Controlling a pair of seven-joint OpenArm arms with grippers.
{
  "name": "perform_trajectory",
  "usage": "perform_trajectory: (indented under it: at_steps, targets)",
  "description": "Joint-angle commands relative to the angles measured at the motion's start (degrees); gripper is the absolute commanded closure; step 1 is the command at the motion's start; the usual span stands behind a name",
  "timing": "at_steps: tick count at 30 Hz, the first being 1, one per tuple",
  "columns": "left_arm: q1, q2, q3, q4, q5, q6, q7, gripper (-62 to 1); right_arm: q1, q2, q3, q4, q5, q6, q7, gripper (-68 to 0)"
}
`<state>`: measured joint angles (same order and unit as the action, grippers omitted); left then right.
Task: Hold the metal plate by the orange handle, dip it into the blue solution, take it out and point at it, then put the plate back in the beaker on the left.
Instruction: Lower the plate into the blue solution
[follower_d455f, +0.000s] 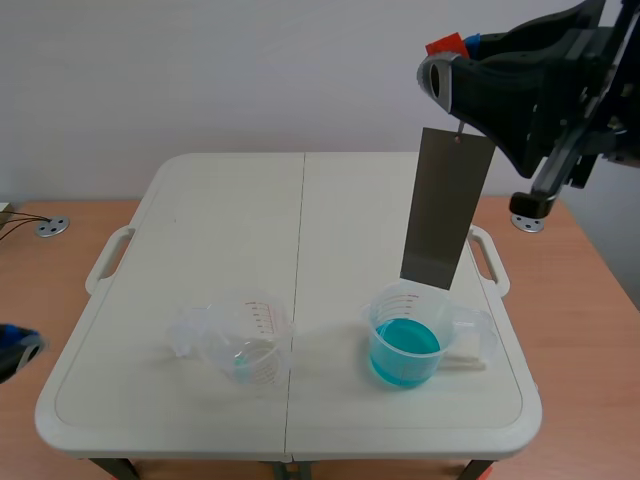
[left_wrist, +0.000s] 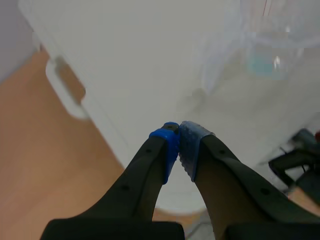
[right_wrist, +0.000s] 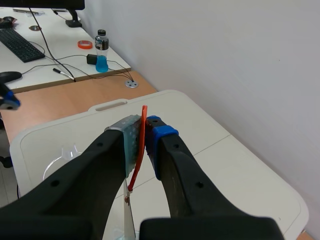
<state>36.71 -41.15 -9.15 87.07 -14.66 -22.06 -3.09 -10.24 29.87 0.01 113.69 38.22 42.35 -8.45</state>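
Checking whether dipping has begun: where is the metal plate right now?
In the scene view the metal plate hangs from the right gripper over the table's right side, its lower edge near the rim of the beaker of blue solution.

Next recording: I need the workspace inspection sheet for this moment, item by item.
surface: white folding table, seam down its middle.
job's things: metal plate hangs upright from its orange handle, lower edge near the rim of the right beaker holding blue solution; left beaker upright, nearly empty.
clutter: nothing seen.
grippers: right gripper raised, fingers shut on the orange handle; left gripper low beside the table, fingers shut on nothing.
cables: cables on the far desk.
surroundings: wooden desk, white wall, bottle, keyboard.
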Motion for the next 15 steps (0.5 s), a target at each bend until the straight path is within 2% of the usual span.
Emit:
perform_trajectory:
  at_steps: [1,7,10,15]
  targets:
    - [3.23,1.09,-0.55,0.76,-0.42,0.11,-0.55,-1.5,0.42,0.26,0.83,0.83,1.03,0.37,0.83,-1.3]
    - [13.00,2.34,-1.14,-0.37,-0.33,-0.13,-0.50,-1.5,0.44,0.26,0.83,0.83,1.03,0.37,0.83,-1.3]
    - [14.75,4.28,-0.70,-1.75,0.81,-0.15,-0.33,-1.5,0.55,0.26,0.79,0.83,1.05,0.37,0.87,-1.3]
    - [14.86,8.22,1.70,-5.99,0.96,-0.20,0.11,-1.5,0.74,0.24,0.55,0.83,1.05,0.37,0.87,-1.3]
